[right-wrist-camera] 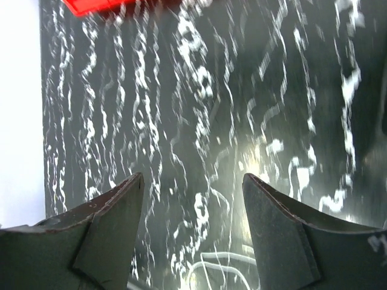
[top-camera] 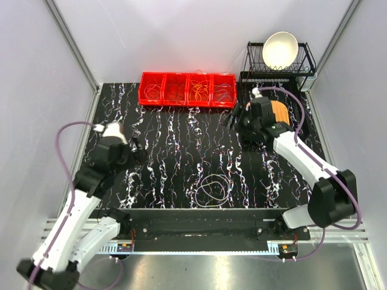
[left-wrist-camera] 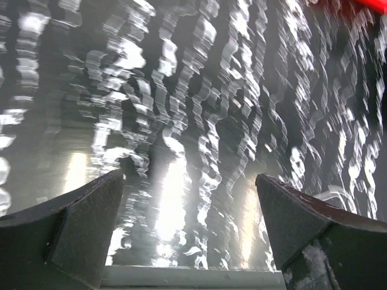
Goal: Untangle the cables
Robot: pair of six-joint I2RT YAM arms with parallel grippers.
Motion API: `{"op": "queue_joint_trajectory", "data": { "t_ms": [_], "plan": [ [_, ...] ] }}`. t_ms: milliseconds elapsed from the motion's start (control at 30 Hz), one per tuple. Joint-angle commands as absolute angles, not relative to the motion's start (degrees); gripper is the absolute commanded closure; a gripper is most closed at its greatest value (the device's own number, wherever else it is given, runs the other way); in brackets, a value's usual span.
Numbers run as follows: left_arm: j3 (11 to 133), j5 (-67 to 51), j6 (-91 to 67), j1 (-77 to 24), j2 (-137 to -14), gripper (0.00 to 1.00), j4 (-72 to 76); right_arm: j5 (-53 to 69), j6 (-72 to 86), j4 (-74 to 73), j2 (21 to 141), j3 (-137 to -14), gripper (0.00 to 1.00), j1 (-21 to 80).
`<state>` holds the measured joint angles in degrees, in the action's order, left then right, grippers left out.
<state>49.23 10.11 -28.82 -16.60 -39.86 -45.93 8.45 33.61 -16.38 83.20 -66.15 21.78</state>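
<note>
A loop of thin whitish cables [top-camera: 213, 188] lies on the black marbled mat [top-camera: 181, 139], near its front edge. More cables, orange and yellow among them, lie in the compartments of the red bin [top-camera: 187, 89] at the back. My left gripper [top-camera: 138, 150] is open and empty over the mat's left side; in its wrist view the gripper [left-wrist-camera: 188, 176] shows only mat between the fingers. My right gripper [top-camera: 236, 116] is open and empty over the mat's back right; its wrist view [right-wrist-camera: 193, 176] shows the whitish cables [right-wrist-camera: 230, 266] low between the fingers, apart from them.
A black dish rack [top-camera: 305, 60] holding a white bowl [top-camera: 279, 49] stands at the back right. An orange object [top-camera: 279, 110] lies on the black tray under the right arm. The red bin's edge shows in both wrist views [left-wrist-camera: 357, 5] [right-wrist-camera: 103, 5].
</note>
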Motion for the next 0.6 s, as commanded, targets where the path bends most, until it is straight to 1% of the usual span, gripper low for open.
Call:
{"op": "queue_joint_trajectory", "data": {
  "t_ms": [0, 67, 133, 167, 267, 367, 567],
  "plan": [
    [47.5, 12.9, -34.3, -28.9, -45.2, 0.06, -38.5, 8.2, 37.7, -17.4, 78.3, -58.8, 0.29, 22.2],
    [47.5, 14.8, -35.3, -35.4, -49.5, 0.07, -36.3, 10.0, 38.6, -18.8, 77.2, -56.2, 0.29, 22.4],
    [47.6, 16.4, -36.6, -38.9, -54.4, 0.08, -33.4, 11.9, 39.0, -19.8, 76.5, -54.6, 0.29, 22.5],
    [47.6, 17.0, -37.0, -42.0, -55.9, 0.08, -32.4, 12.0, 39.1, -19.9, 75.9, -52.9, 0.29, 22.5],
    [47.8, 18.5, -36.7, -47.1, -61.8, 0.09, -27.2, 11.8, 39.1, -19.9, 75.2, -50.4, 0.30, 22.7],
    [49.0, 17.9, -33.2, -51.1, -68.0, 0.09, -21.6, 11.6, 38.8, -20.0, 75.0, -49.4, 0.29, 22.6],
    [54.2, 16.0, -27.1, -56.1, -81.2, 0.12, -16.4, 10.6, 37.9, -20.7, 73.8, -49.7, 0.29, 22.6]
  ]
}}
